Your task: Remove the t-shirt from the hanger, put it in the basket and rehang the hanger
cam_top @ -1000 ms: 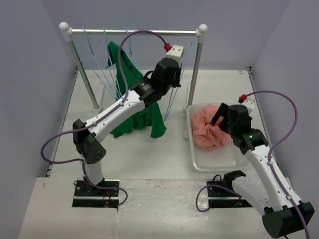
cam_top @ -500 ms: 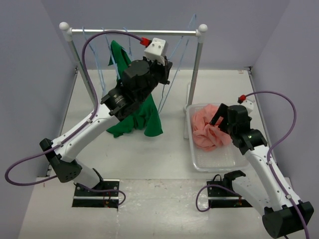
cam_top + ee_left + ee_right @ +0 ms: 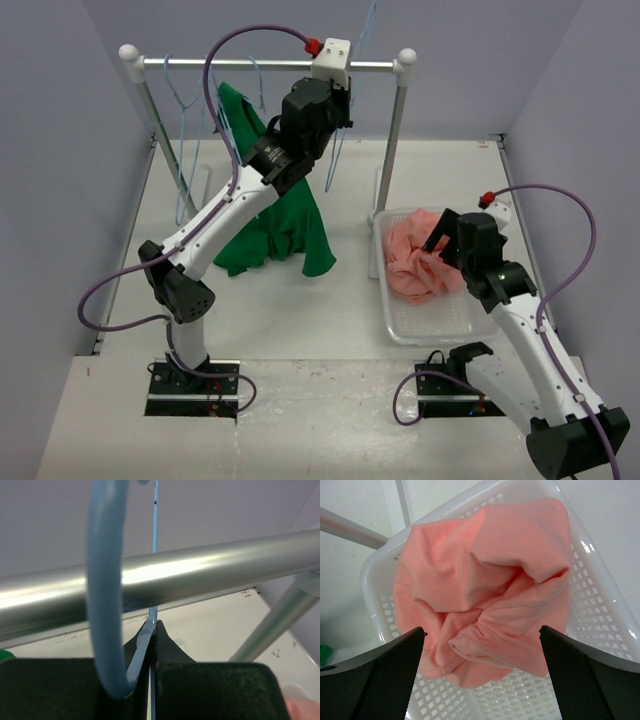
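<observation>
**Sam:** Where is the t-shirt [image 3: 485, 580]?

**Me:** I see it in the white basket [image 3: 420, 328], near the right edge of the worktop [image 3: 300, 320]; it lies there in a soft pink heap; it is off the hanger [image 3: 106, 580].

**Sam:** And your right gripper [image 3: 482, 629]?

**Me:** It hangs right over the heap; its two fingers stand wide apart, one on each side of the pink cloth in my wrist view; they hold nothing; I cannot tell if they touch the cloth.

**Sam:** What about the left gripper [image 3: 154, 625]?

**Me:** It is up high at the grey rail [image 3: 270, 64], which runs along the far edge of the worktop; it is close to the right post [image 3: 395, 130]; its fingers are pressed tight together on the thin blue wire of the hanger; the thick blue curve crosses in front of the rail in my left wrist view; from the top I see a bit of blue wire sticking up above the rail; I cannot tell if the hook sits on the rail.

**Sam:** What else hangs there?

**Me:** A dark green t-shirt [image 3: 280, 220] hangs from the left half of the rail and falls low; more blue hangers [image 3: 183, 150] hang near the left post [image 3: 165, 140].
</observation>
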Motion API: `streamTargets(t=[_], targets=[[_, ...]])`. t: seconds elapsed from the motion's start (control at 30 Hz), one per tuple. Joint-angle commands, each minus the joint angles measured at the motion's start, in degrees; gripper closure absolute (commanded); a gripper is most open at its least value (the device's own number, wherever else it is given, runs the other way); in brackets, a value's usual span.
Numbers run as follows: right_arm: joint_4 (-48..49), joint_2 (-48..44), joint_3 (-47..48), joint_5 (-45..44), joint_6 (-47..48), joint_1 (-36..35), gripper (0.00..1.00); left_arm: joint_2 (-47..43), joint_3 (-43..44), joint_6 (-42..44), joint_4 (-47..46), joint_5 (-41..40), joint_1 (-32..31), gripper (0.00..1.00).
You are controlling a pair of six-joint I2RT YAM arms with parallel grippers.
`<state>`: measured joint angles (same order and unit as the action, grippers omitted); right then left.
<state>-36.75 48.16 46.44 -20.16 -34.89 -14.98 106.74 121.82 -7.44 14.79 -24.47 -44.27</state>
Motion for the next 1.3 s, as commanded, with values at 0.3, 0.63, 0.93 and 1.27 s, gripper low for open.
streamTargets(t=[0.3,0.63,0.93,1.27], targets=[[1.68,-1.49,-0.12,-2.07,1.32,0.13,0.01,-0.48,-2.46,-4.07,0.33,-0.75,2.7,1.0],[1.68,-3.07,-1.17,-1.46,1.06,0.13,0.01,-7.5,-14.76,-6.62,-1.25,3.46,2.26,0.71],[1.42,-3.86,-0.64,1.96,1.58,0.13,0.01,-18.56,-21.71,-5.83,-1.87,11.62,0.15,0.0],[0.46,-8.87,-0.2,1.1,2.55,0.13,0.01,-37.11,-38.13,-10.04,5.42,19.46,-0.2,0.0]])
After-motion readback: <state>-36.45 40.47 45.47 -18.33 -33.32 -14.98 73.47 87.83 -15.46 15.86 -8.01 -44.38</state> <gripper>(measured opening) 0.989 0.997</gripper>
